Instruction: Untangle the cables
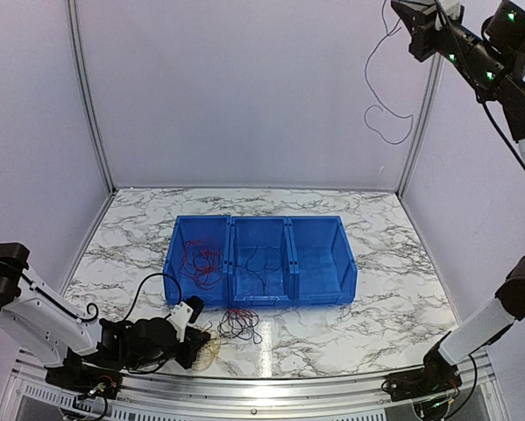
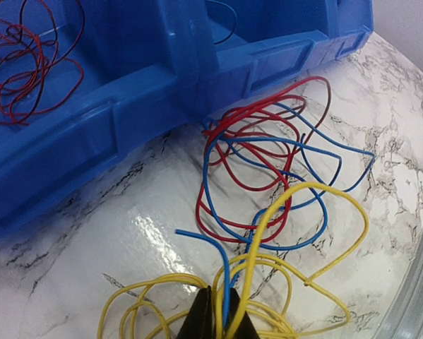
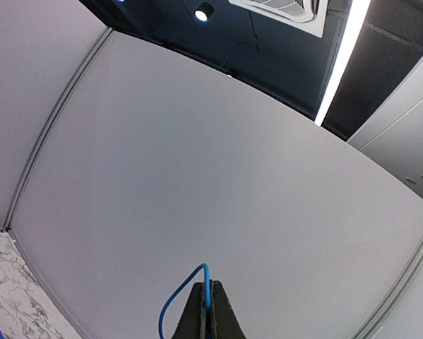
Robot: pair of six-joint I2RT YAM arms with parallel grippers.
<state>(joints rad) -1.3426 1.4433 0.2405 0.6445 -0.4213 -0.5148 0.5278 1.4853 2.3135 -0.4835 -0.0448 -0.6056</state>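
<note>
Your left tool (image 2: 218,318) is down at the counter's (image 1: 376,263) near edge. It's pinched together on the yellow cable (image 2: 317,186) plus a blue strand, right beside the red-and-blue tangle (image 2: 260,162) in front of the blue bin (image 1: 262,296). Your right tool (image 3: 210,311) is way up high, clamped on a blue cable (image 3: 207,286) dangling in the air. There's a red cable (image 1: 205,261) in the bin's left compartment and a dark cable (image 1: 260,263) in the middle one.

Left arm (image 1: 43,320), eight o'clock: white links, black joints, a thin black cable (image 1: 138,294) looping off it. Right arm (image 1: 477,329), four o'clock: same white-and-black build, green lights (image 1: 510,15) glowing up at one o'clock. Black tapered fingers (image 2: 200,318).
</note>
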